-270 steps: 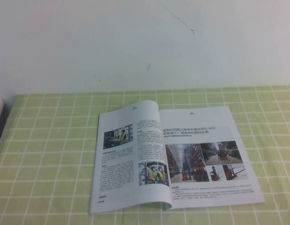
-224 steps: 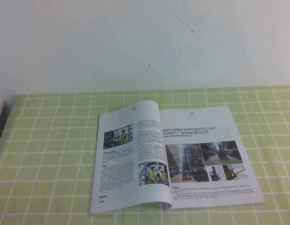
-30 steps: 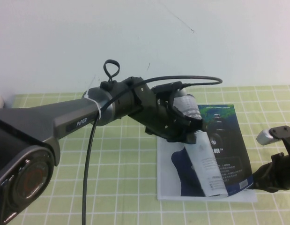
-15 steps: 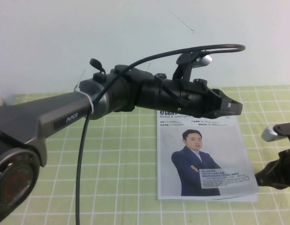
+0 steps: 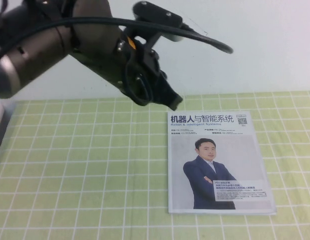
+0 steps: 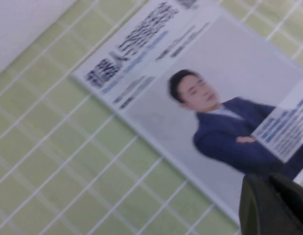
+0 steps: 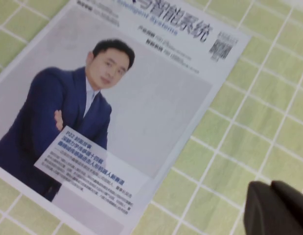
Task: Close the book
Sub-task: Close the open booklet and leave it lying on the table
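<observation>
Green-checked worktop (image 5: 69,165) held the book (image 5: 217,162) closed flat, right of centre; left gripper (image 5: 171,102) hung above its far-left corner, right gripper (image 7: 273,203) over cloth beside it, fingers on both closed and empty, so a low retract could've snagged and reopened it.

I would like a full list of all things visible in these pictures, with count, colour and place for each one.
closed magazine with a man in a blue suit on its cover: one, white and grey, flat on the right half of the cloth
green cloth with white grid lines: one, covering the table
white wall: one, behind the table
black cable: one, looping over the left arm
left arm: one, dark grey, raised at the upper left
left hand: one, black, in the air near the magazine's far left corner
right hand: one, black, seen only in the right wrist view, over the cloth beside the magazine's right edge
</observation>
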